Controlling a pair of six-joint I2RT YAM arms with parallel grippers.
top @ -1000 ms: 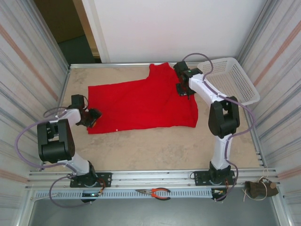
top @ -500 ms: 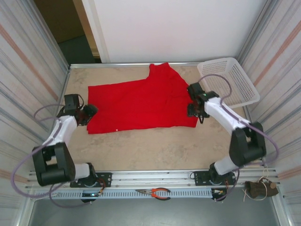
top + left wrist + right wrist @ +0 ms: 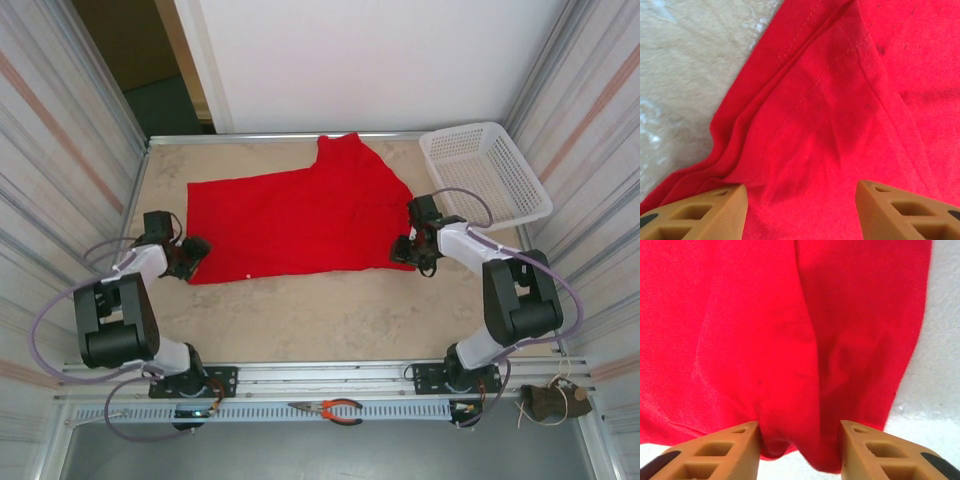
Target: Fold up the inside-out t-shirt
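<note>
Bare table [image 3: 320, 320] is left open on the near side of the red shirt [image 3: 290, 220]. The far right corner is blocked by a white basket [image 3: 487, 170], and the sides are closed by walls [image 3: 60, 180]

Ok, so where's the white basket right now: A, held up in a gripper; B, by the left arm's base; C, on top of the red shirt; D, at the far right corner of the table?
D: the basket sits on the table at its far right corner, beside the shirt, not on it.
</note>
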